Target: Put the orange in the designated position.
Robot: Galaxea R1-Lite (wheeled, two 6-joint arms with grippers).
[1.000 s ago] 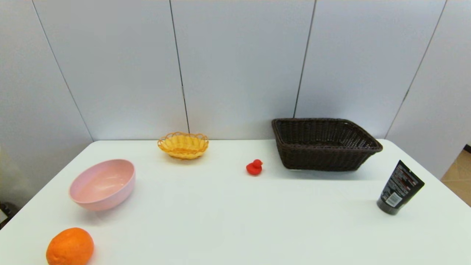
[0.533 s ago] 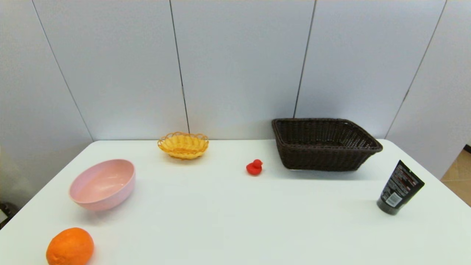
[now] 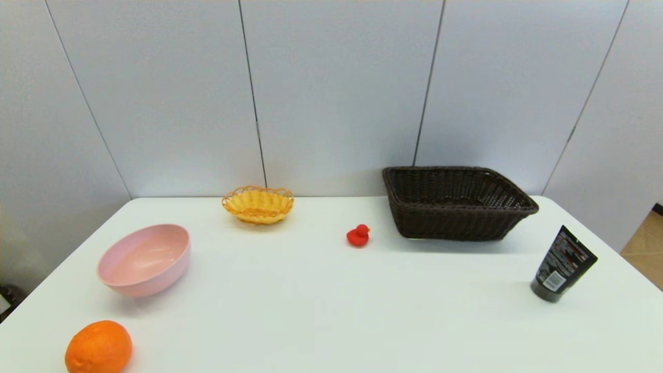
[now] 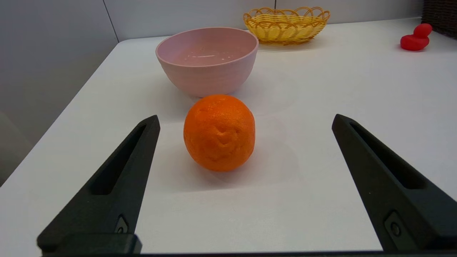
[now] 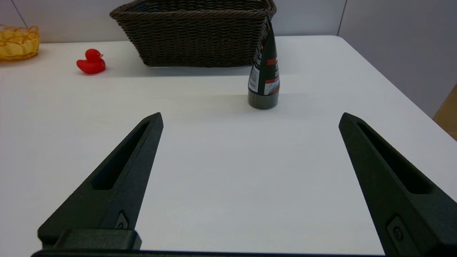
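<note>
The left gripper (image 4: 244, 121) is spread wide, low over the table (image 3: 331, 311) at its near left corner, out of the head view. The orange (image 4: 219, 132) rests on the table just ahead of the fingertips, in line with the gap between them and touching neither finger. In the head view the orange (image 3: 98, 347) sits close to the near edge and the left edge.

Beyond the orange stands the pink bowl (image 3: 145, 259), near the left edge, with a narrow strip of bare surface separating the two. The yellow woven basket (image 3: 258, 204) sits at the far edge.

The right gripper (image 5: 250, 119) is likewise spread wide and holds nothing, low over the near right part of the table. Ahead of it a black tube (image 3: 563, 264) stands on its cap near the right edge. The dark wicker basket (image 3: 456, 202) occupies the far right corner, with the red duck (image 3: 358, 235) just beside it.

The middle of the table, from the near edge to the duck, is bare white surface.
</note>
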